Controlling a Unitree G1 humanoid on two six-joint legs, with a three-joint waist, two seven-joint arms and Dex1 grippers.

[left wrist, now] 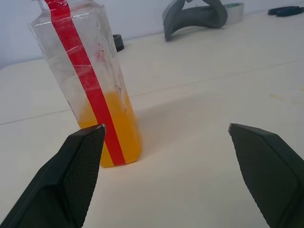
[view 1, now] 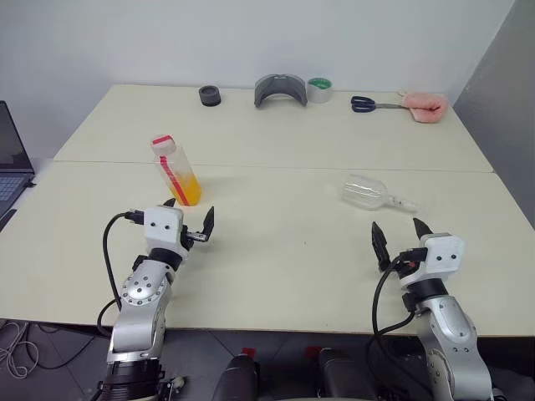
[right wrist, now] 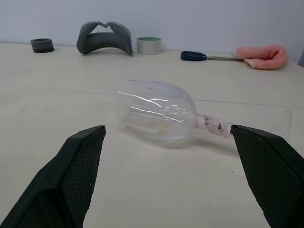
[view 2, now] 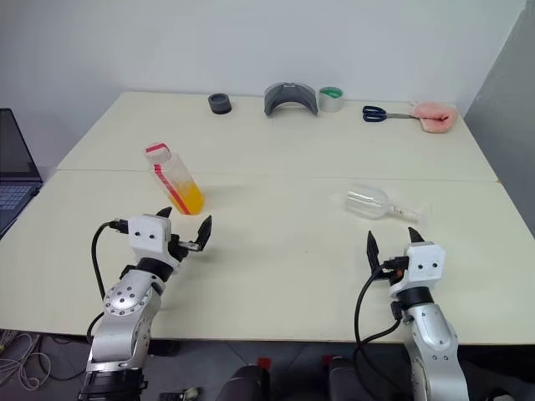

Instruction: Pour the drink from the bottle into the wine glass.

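The bottle [view 1: 175, 170] stands upright on the left half of the table, clear with a red stripe and red cap. The orange drink [left wrist: 114, 128] fills about its lower third. My left gripper [view 1: 191, 220] is open just in front of the bottle, apart from it, with the bottle off toward one finger [left wrist: 78, 166]. The wine glass [view 1: 370, 192] lies on its side on the right half, bowl to the left and foot to the right. My right gripper [view 1: 399, 236] stands open a little nearer than the wine glass [right wrist: 159, 111], which is empty.
Along the table's far edge lie a black ring [view 1: 210, 95], a grey curved piece [view 1: 280, 88], a tape roll [view 1: 319, 89], scissors [view 1: 368, 104] and a pink cloth [view 1: 425, 106]. A laptop [view 1: 10, 163] sits off the left edge. A seam [view 1: 334, 168] runs across the table.
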